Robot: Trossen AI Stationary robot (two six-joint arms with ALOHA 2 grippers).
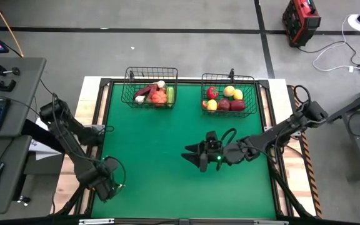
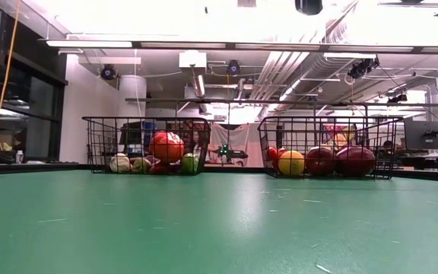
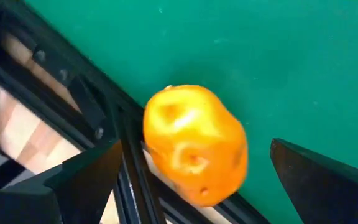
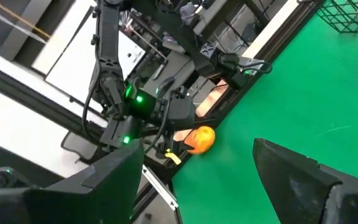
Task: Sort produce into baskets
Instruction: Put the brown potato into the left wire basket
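I hold my left gripper [image 1: 108, 183] with jaws spread wide over an orange produce piece [image 3: 195, 144] at the green table's [image 1: 167, 156] near left edge, touching neither finger; it looks roundish, its long axis unclear. My right gripper [image 1: 189, 156], open and empty, hovers mid-table, while both baskets [image 1: 150, 87] [image 1: 229, 94] sit filled along the far edge.

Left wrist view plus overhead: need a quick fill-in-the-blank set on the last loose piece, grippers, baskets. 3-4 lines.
1. The one piece still outside the baskets is an ____ fruit at the table's left edge.
2. The left gripper sits over it with fingers ____.
3. The right gripper hovers above the ____ mat, holding nothing.
4. Yellow pieces lie only in the ____ basket, not in the left basket.

Missing words: orange; open; green; right
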